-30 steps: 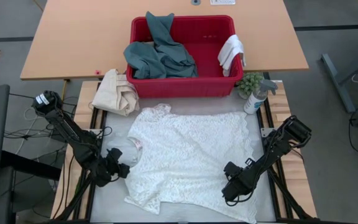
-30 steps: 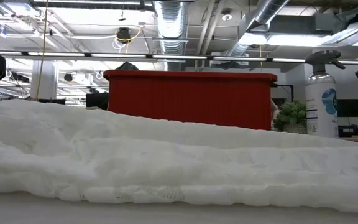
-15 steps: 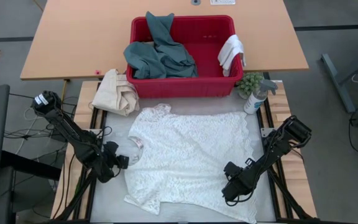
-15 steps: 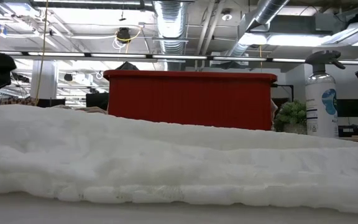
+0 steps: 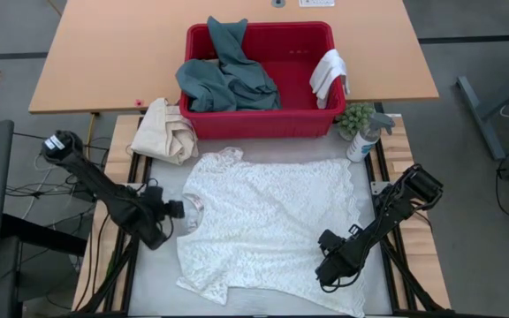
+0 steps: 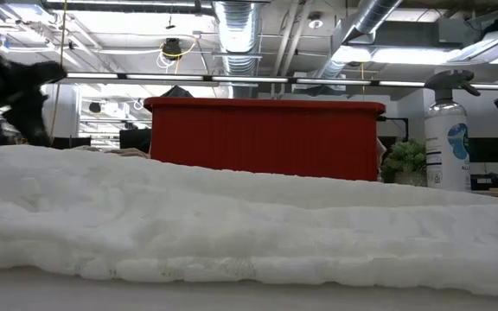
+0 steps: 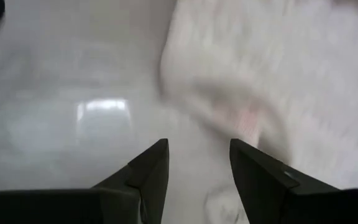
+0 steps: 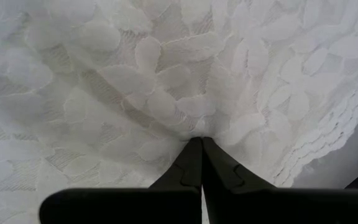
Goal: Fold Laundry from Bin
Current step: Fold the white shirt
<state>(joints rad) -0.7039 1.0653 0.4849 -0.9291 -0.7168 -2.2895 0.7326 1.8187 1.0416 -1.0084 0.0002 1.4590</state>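
A white lace top (image 5: 268,231) lies spread flat on the pale surface (image 5: 153,278), just in front of the red bin (image 5: 259,119), which holds a teal-green garment (image 5: 224,75) and a small white cloth (image 5: 328,72) draped over its right rim. The right gripper (image 5: 323,276) sits on the top near its lower right hem with its fingers (image 8: 194,165) clenched on a pinch of the lace. The left gripper (image 5: 177,210) hovers beside the top's neckline, its fingers (image 7: 151,165) released and apart over bare surface, holding nothing.
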